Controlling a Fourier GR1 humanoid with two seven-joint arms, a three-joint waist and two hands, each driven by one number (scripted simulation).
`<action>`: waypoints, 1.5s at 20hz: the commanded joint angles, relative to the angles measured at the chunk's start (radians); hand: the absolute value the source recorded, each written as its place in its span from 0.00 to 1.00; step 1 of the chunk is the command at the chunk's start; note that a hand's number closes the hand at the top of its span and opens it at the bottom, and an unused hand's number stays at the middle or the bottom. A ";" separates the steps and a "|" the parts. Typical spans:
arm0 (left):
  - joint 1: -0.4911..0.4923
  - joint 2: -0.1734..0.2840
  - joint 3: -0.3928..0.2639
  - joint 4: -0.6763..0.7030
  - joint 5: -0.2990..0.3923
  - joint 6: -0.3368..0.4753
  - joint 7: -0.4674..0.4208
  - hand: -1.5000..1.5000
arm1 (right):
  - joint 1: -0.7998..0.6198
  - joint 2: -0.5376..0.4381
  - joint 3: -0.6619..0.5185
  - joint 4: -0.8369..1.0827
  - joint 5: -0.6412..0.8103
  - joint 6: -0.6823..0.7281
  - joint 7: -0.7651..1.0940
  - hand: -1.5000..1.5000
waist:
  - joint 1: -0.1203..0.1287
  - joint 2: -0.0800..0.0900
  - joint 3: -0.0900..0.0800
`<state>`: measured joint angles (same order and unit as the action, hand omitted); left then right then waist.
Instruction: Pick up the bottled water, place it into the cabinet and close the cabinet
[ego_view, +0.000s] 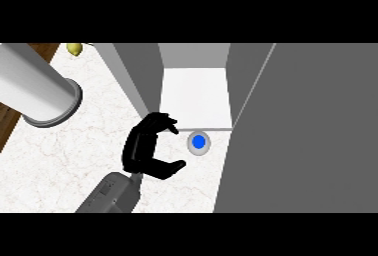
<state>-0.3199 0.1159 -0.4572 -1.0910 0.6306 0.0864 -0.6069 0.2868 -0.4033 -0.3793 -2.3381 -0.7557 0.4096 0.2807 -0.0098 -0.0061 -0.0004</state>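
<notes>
Marbled white counter (66, 155) fills the left and middle of the head view, with a strip of brown wood along its far left edge.

Items counted: one bottle, one cabinet, one cabinet door, one large grey cylinder, one small yellow object, one hand in view.

Bottle (198, 142): seen from straight above as a blue cap inside a pale round rim. It stands upright on the counter, just in front of the cabinet's open front and not inside it.

Cabinet (193, 95): open, its white floor visible between two grey side walls. The door (310, 130) is swung out and covers the right side of the view as one broad grey panel.

Hand (148, 145): a black hand on a grey forearm rising from the lower edge, left of centre. Which arm it belongs to cannot be settled from this view alone; it is recorded as the left. Fingers and thumb are spread apart in a wide C facing the bottle, and a gap of counter shows between them and the bottle. Nothing is held.

Cylinder (33, 87): stands upright on the counter at upper left.

Yellow object (74, 48): at the top left edge, too small to identify.
</notes>
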 joint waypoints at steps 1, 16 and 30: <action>0.117 0.024 -0.029 -0.088 -0.027 -0.046 -0.014 0.00 | 0.028 0.005 -0.031 -0.155 -0.041 -0.020 0.054 1.00 | 0.005 0.002 0.000; 0.472 0.377 0.099 -0.432 0.047 -0.178 -0.038 0.00 | -0.005 0.002 0.354 -0.288 0.094 -0.104 0.128 1.00 | 0.021 -0.002 -0.003; 0.631 0.557 0.214 -0.589 0.072 -0.222 -0.035 0.00 | -0.341 0.062 0.806 -0.185 0.280 -0.332 0.211 1.00 | 0.029 -0.017 -0.007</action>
<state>0.2709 0.6392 -0.2650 -1.6435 0.6866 -0.1211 -0.6502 0.0122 -0.3504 0.3339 -2.3509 -0.7052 0.1811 0.4211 0.0171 -0.0191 -0.0063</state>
